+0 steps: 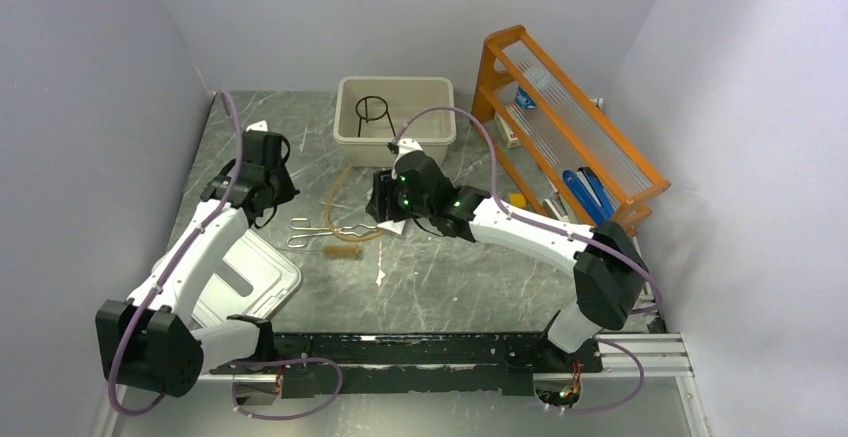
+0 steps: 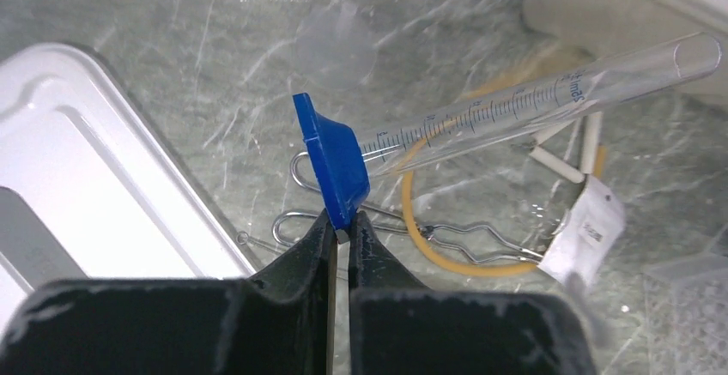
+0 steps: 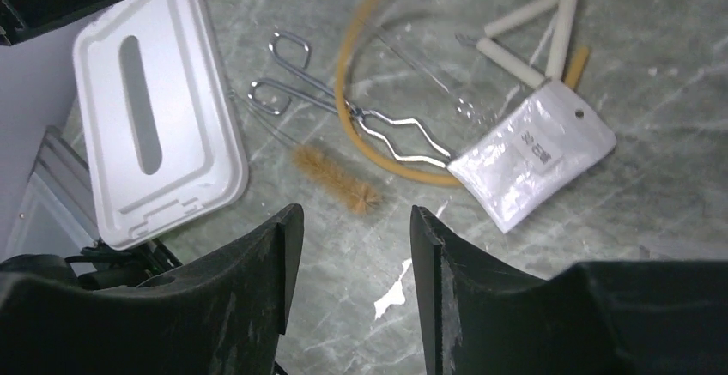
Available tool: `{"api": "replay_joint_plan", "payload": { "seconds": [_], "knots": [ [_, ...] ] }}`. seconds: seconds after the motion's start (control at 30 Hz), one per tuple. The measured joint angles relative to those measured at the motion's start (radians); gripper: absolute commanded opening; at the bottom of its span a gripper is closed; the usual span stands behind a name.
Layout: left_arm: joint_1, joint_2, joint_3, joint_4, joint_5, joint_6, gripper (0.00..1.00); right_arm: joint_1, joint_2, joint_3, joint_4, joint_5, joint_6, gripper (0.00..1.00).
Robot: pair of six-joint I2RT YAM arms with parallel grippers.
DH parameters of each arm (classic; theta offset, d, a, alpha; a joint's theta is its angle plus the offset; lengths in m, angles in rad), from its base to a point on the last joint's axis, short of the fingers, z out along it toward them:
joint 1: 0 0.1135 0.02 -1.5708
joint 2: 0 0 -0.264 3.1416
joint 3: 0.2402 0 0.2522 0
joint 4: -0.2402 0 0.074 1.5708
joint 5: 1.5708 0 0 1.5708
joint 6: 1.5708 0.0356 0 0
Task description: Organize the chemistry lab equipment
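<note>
The graduated cylinder (image 2: 515, 100) hung tilted over the desk's left side. It was pinched only by the rim of its blue base (image 2: 330, 156) in the left gripper (image 2: 341, 233), whose fingers were almost together on it. With so thin a hold, I'd have carried it slowly and without swinging, probably to the orange rack (image 1: 570, 117) by the right edge. The right gripper (image 3: 356, 246) gaped wide and empty above the brush (image 3: 336, 179) and metal tongs (image 3: 386, 126) at mid-desk.

Enclosed robot test cell, marbled table (image 1: 450, 287)
</note>
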Motion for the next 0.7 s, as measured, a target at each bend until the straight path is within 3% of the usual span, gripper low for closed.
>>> {"api": "replay_joint_plan", "payload": {
  "seconds": [0.23,0.47,0.7],
  "knots": [
    [0.0,-0.068,0.129,-0.052,0.03,0.103,0.05,-0.006,0.001,0.16,-0.018,-0.013,-0.179,0.71],
    [0.0,-0.065,0.185,-0.051,0.249,0.253,0.05,-0.069,0.092,0.511,-0.123,-0.098,-0.418,0.76],
    [-0.015,-0.047,0.183,-0.038,0.407,0.38,0.05,-0.142,0.267,0.793,-0.337,-0.314,-0.666,0.77]
  ]
}}
